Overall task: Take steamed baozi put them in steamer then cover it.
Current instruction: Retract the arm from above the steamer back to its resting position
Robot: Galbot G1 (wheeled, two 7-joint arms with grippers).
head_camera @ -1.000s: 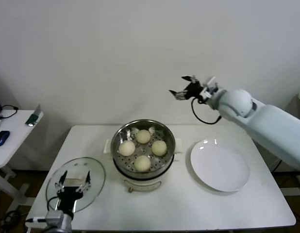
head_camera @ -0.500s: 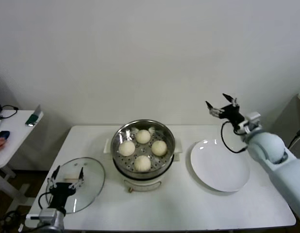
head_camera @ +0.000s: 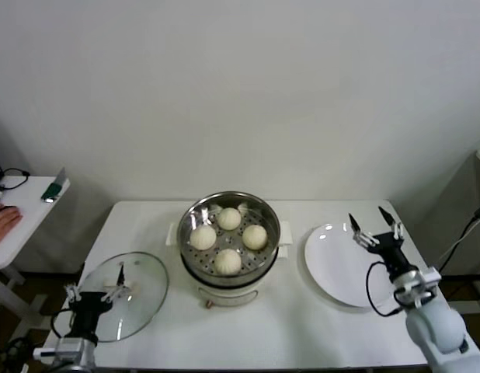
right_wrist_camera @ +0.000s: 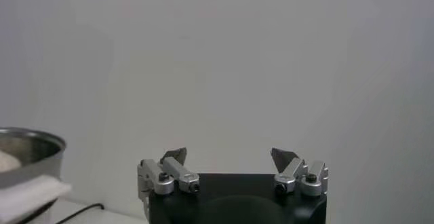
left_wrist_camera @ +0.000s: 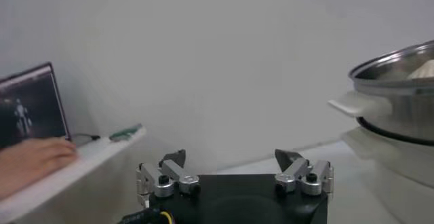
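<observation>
1. The left gripper [head_camera: 95, 284], in the lower left of the head view, has its fingers spread wide and holds nothing. It points upward over the near part of the glass lid [head_camera: 135, 289]; whether it touches the glass I cannot tell.
2. In the left wrist view, the left gripper [left_wrist_camera: 234, 169] shows two separated fingertips with only air between them, and the pot stands at the right edge of that frame.
3. The right gripper [head_camera: 375, 226], in the lower right of the head view, is also wide open and empty, fingers pointing up. It stands in front of the far right part of the white plate [head_camera: 333, 268].
4. The right arm [head_camera: 436, 330] enters from the lower right corner and is bent upward at the wrist (a black cable loops beside it).
5. In the right wrist view, the right gripper [right_wrist_camera: 232, 166] has spread tips in front of a plain wall.
6. The four buns [head_camera: 228, 239] lie in the steel steamer [head_camera: 267, 214] at the centre of the table [head_camera: 302, 326], well apart from both grippers.
7. The lid lies flat on the table, left of the steamer, which is uncovered.
</observation>
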